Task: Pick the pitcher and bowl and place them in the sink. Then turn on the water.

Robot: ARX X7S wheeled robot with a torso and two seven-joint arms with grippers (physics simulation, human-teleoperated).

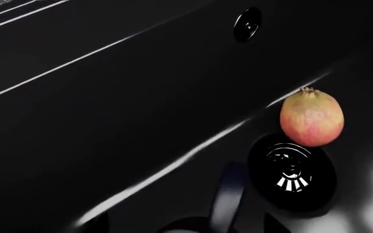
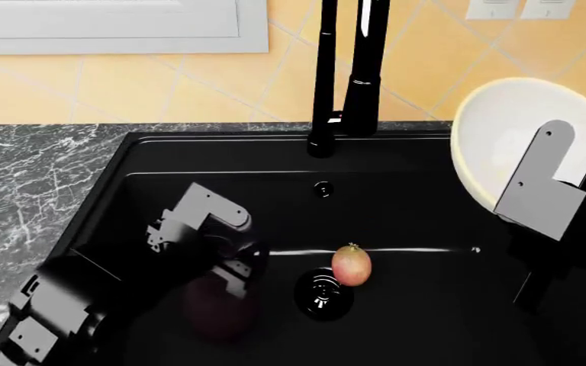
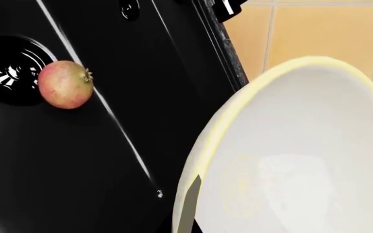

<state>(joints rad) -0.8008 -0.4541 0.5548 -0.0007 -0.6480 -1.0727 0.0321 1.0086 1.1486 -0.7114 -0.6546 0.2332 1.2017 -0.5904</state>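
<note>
Nearest the head camera, the left hand (image 2: 234,263) sits low inside the sink (image 2: 415,335), over the dark brown-purple pitcher (image 2: 219,307), which shows only as a dim reddish-dark bulge on the basin floor beneath it. Whether its fingers are closed on the pitcher or spread apart cannot be told; the left wrist view shows only a curved dark loop that looks like the pitcher's handle (image 1: 228,199) at the picture's edge.

Also in the basin, a small red-yellow pomegranate (image 2: 351,264) rests on the floor, touching the rim of the round drain (image 2: 323,293). An overflow fitting (image 2: 322,189) sits in the back wall.

At the right side, the right hand (image 2: 542,187) holds the cream-white bowl (image 2: 502,130) tilted steeply on edge, raised above the right part of the sink, its opening facing the camera and its pale yellowish rim uppermost. One flat grey finger (image 3: 188,206) lies against the rim, clamped on it. Nothing is seen inside the bowl.

Behind the basin stands the tall black faucet (image 2: 346,76). A grey marbled counter (image 2: 28,191) surrounds the sink, backed by a wall of orange-yellow tiles (image 2: 120,88) with a white window frame (image 2: 110,27) above it at left.
</note>
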